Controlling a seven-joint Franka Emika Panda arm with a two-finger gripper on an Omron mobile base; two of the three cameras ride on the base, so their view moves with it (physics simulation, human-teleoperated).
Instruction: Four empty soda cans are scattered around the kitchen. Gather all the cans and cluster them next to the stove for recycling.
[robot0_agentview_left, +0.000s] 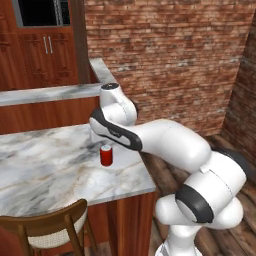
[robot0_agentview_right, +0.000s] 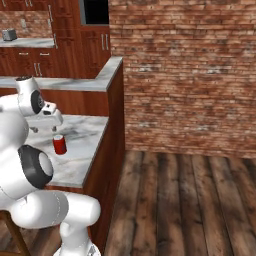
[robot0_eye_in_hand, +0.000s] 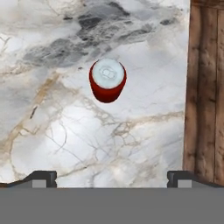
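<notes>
One red soda can (robot0_agentview_left: 106, 155) with a silver top stands upright on the marble island counter (robot0_agentview_left: 45, 170), near its right edge. The can also appears in the right base view (robot0_agentview_right: 59, 145). From the hand view I look straight down on the can (robot0_eye_in_hand: 107, 80). My gripper (robot0_eye_in_hand: 111, 178) hangs above the can and a little short of it. Its jaws stand open and wide apart, with nothing between them. The stove is out of view.
The counter ends close to the can's right, with a drop to the plank floor (robot0_agentview_right: 190, 200). A raised marble ledge (robot0_agentview_left: 50, 93) runs behind the counter. A wooden chair (robot0_agentview_left: 55, 225) stands at the counter's front edge. A brick wall (robot0_agentview_left: 175, 55) closes the back.
</notes>
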